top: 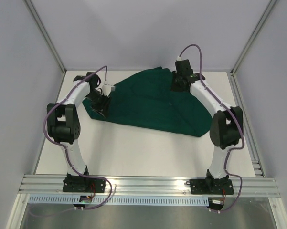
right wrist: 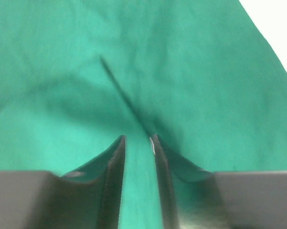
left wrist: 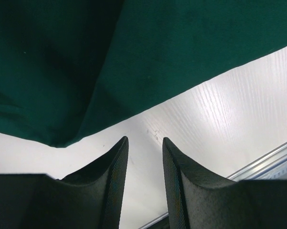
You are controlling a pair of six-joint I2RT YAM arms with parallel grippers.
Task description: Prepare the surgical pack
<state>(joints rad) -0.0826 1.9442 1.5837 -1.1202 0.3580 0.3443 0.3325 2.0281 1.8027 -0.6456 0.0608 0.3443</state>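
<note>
While the drape (top: 153,102) lies rumpled, dark green, creased, edges uneven.

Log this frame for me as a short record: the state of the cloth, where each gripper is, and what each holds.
Cloth: dark green cloth, rumpled and partly folded over itself, lying on the white table
Left side: left gripper at the cloth's left edge, fingers slightly apart over bare table, holding nothing
Right side: right gripper well above the cloth's back right part, a crease running below its tips; grip unclear
Stage: cloth not yet spread flat
</note>
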